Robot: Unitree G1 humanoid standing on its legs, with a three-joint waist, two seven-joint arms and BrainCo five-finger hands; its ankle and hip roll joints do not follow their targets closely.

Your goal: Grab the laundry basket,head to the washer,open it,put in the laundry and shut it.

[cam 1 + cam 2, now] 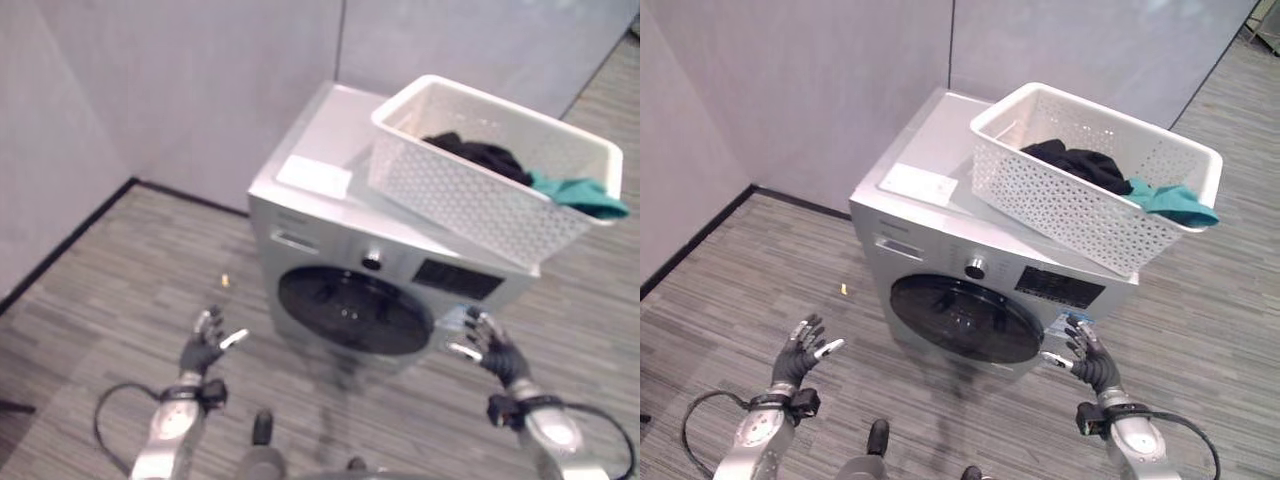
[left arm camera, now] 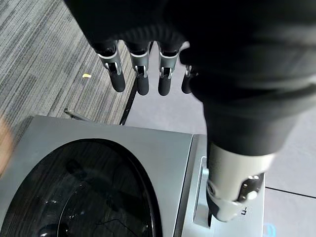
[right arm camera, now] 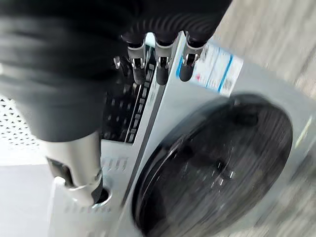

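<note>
Washer (image 1: 970, 290) door (image 1: 962, 318) looked rigid and shut; you held both spread hands, left (image 1: 800, 355) and right (image 1: 1087, 358), near it, empty.

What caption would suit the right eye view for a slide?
White laundry basket of clothes sits atop the washer, door shut, both hands open before it.

Grey walls (image 1: 840, 90) meet striped floor (image 1: 730, 310) (yellow scrap (image 1: 845, 289)).

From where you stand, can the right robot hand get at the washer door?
Probably yes. The right robot hand, fingers open and empty, hangs just beside the closed washer door, with nothing between them. The laundry basket sits on top, out of the way.
</note>
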